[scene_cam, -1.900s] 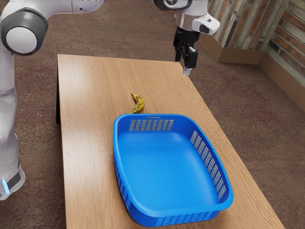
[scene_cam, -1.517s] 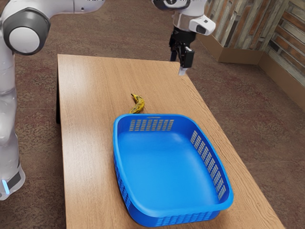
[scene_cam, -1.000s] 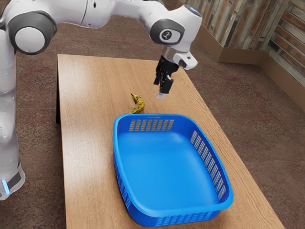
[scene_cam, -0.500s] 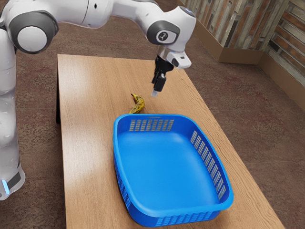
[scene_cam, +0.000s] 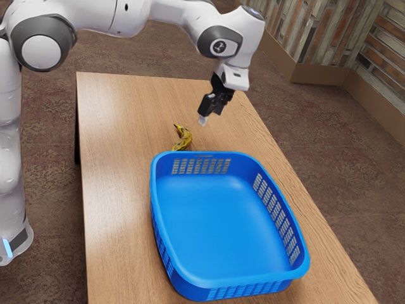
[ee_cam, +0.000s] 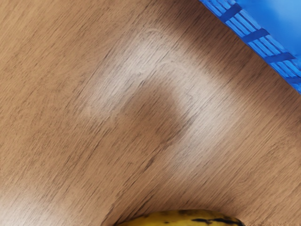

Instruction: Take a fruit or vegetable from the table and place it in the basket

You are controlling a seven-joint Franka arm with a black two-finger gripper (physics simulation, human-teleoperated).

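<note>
Banana (scene_cam: 184, 137), upper centre | gripper (scene_cam: 210, 118) above right, fingers apart | best straddle its middle, descend clear of basket (scene_cam: 240, 282)

ok so my count is one banana (scene_cam: 184, 139), one basket (scene_cam: 190, 287) and one counter (scene_cam: 120, 139), folks

Bent arm (scene_cam: 166, 12), end effector (scene_cam: 207, 115) slanting downward
</note>
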